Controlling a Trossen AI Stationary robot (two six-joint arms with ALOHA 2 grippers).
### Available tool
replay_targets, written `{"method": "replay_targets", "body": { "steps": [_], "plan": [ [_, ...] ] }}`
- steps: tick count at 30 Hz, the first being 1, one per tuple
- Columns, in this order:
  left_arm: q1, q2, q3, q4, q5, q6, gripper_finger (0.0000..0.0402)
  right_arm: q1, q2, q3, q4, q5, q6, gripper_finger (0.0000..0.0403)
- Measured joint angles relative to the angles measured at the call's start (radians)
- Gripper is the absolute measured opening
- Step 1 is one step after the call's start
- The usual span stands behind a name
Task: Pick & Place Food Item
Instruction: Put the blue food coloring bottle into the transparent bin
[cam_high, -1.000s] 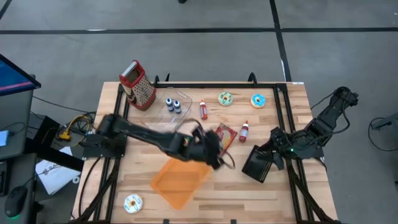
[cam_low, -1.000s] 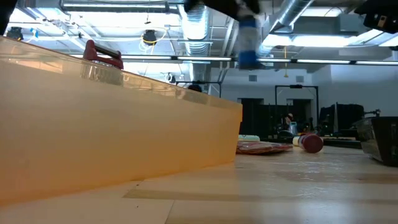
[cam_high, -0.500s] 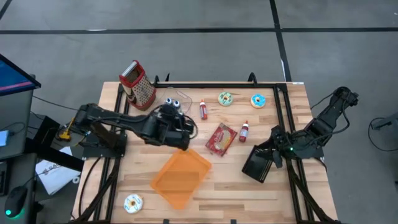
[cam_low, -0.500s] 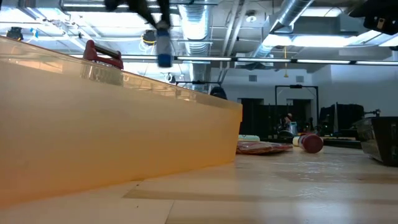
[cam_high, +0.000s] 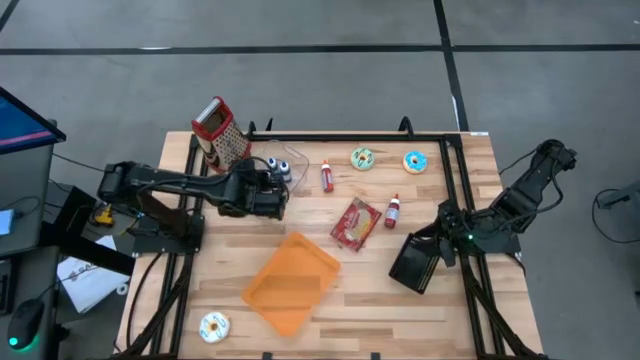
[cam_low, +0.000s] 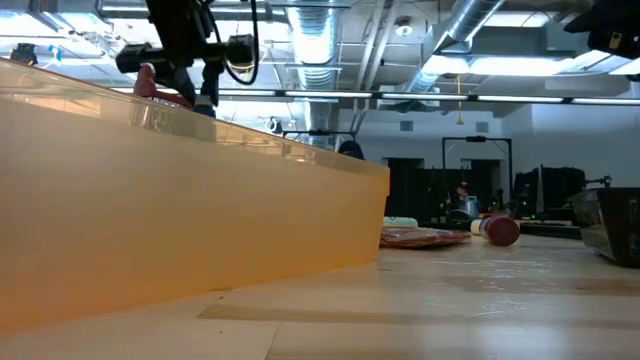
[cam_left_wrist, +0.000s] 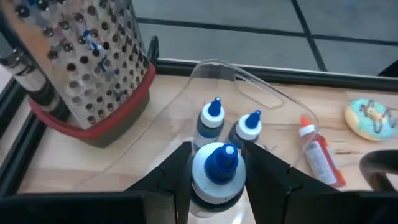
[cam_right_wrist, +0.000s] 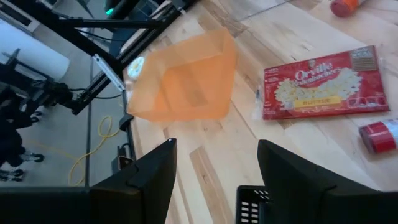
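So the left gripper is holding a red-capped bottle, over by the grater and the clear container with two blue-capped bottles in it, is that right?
Not quite: the bottle in the left gripper has a blue cap, not a red one, as the left wrist view shows. The rest holds: it is by the grater and the clear container with two blue-capped bottles.

Around the single orange bin (cam_high: 290, 282) lie three frosted donuts (cam_high: 362, 158), three blue-capped bottles (cam_left_wrist: 214, 177), two red-capped bottles (cam_high: 327, 177), one popcorn packet (cam_high: 356, 223), one box grater (cam_high: 222, 136) and one black basket (cam_high: 413, 264).
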Motion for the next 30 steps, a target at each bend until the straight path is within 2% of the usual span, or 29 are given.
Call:
{"method": "replay_targets", "body": {
  "steps": [4,7,19,25,30],
  "plan": [
    [0.067,0.0,-0.032,0.151,0.045,0.175,0.0109,-0.019,0.0,0.0,-0.005,0.003,0.004,0.0216],
    [0.105,0.0,-0.052,0.235,0.049,0.243,0.0109,-0.034,0.001,0.0,-0.005,0.003,0.003,0.0216],
    [0.135,0.001,-0.197,0.44,0.058,0.279,0.0109,-0.055,0.001,0.0,-0.004,0.02,0.023,0.0216],
    [0.152,0.002,-0.239,0.474,0.061,0.281,0.0109,-0.055,0.001,0.0,-0.004,0.022,0.044,0.0216],
    [0.166,0.002,-0.271,0.566,0.084,0.365,0.0109,-0.055,0.001,0.0,-0.004,0.024,0.045,0.0216]
  ]
}}
